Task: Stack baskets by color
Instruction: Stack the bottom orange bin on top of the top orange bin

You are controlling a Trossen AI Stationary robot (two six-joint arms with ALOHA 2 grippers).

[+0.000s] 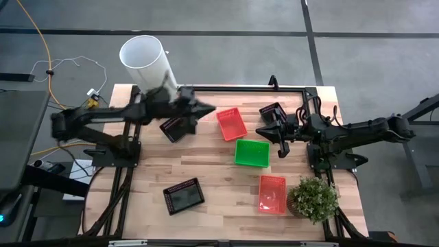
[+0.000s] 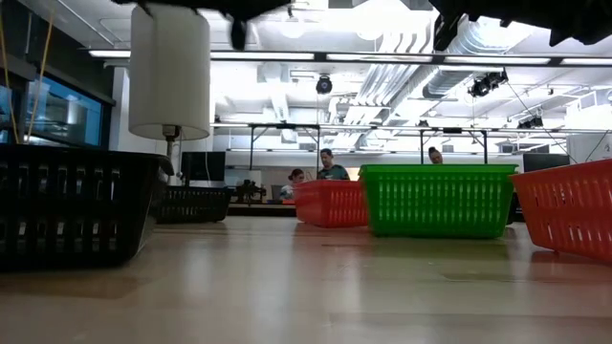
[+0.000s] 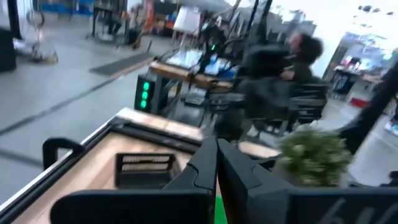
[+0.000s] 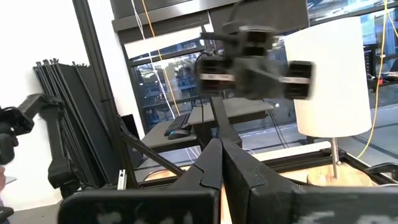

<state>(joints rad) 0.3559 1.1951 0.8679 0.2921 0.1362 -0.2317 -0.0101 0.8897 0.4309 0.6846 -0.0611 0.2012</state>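
Six baskets stand apart on their bases on the wooden table: a black basket (image 1: 175, 127) under my left arm, a red basket (image 1: 231, 123), a green basket (image 1: 252, 152), a black basket (image 1: 273, 111) near the far edge, also in the left wrist view (image 3: 146, 169), a second red basket (image 1: 272, 194) and a third black basket (image 1: 184, 195) near the front. My left gripper (image 1: 211, 108) (image 3: 217, 152) is shut and holds nothing, raised above the table between the first black basket and the red one. My right gripper (image 1: 260, 130) (image 4: 221, 148) hangs shut and holds nothing, beside the far black basket.
A tall white cylinder (image 1: 145, 62) stands at the far left corner. A small potted plant (image 1: 314, 199) sits at the near right. A black frame runs along the table's edges. Bare wood lies in the middle of the near half. People sit in the room beyond.
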